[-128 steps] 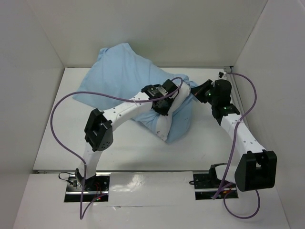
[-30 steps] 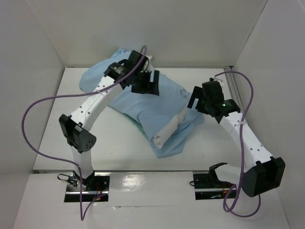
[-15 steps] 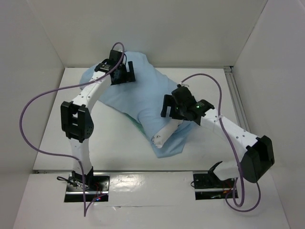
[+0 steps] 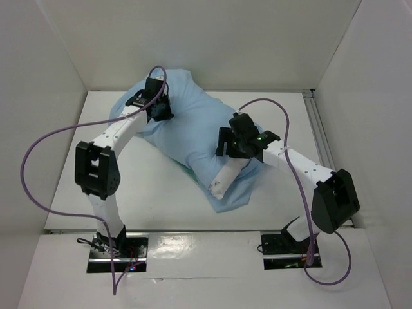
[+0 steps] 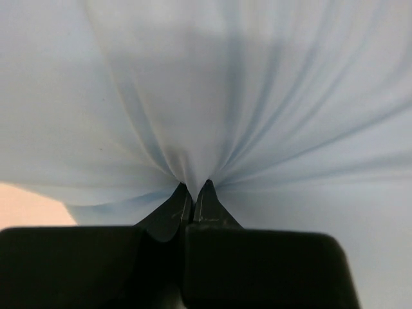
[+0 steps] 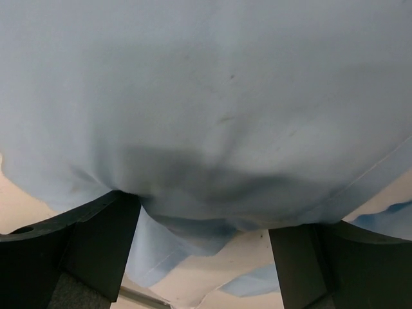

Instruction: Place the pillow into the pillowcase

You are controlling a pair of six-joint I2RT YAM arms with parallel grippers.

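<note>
The pillowcase [image 4: 193,125], pale blue, sprawls across the back of the surface [image 4: 84,187] with most of the pillow [image 4: 224,181] inside it and one white end poking out of the near opening. The left arm's fingers [image 5: 175,211] are closed tight on a small pinch of the case at its far end, while the right arm's fingers [image 6: 103,232] stand wide apart, straddling the stuffed cloth near the opening and gripping nothing visible. The risk, I judge, is that the thin pinch slips free under any push, so the case bunches and the pillow backs out.
</note>
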